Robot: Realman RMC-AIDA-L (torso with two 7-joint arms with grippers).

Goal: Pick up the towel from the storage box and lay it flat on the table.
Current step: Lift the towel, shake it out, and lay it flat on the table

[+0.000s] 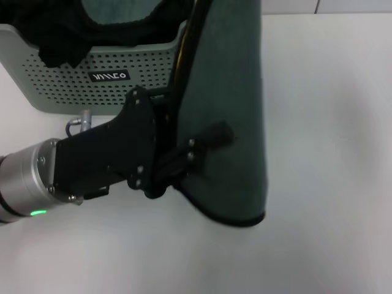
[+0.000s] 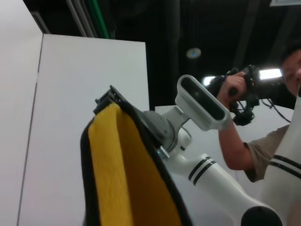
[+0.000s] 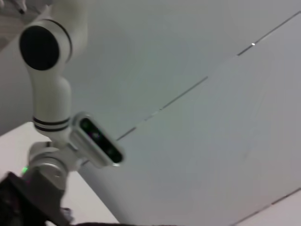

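Towel (image 1: 229, 110) hung long-axis vertical from right hand, clamped on its edge, above worktop (image 1: 331, 153).

towel (image 1: 236, 116): dark teal, fuzzy, black piping, rounded lower corner; hangs upright above the worktop, yellow on its other face
storage box (image 1: 67, 76): pale sage-green, perforated side, white logo; stands far-left on the worktop
worktop (image 1: 331, 122): plain smooth white

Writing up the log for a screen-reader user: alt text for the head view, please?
The left gripper, reaching in from the left, is part open at the towel, which hangs from the right gripper, lower corner close to the table. Behind stands the storage box, black fabric draped over its rim.
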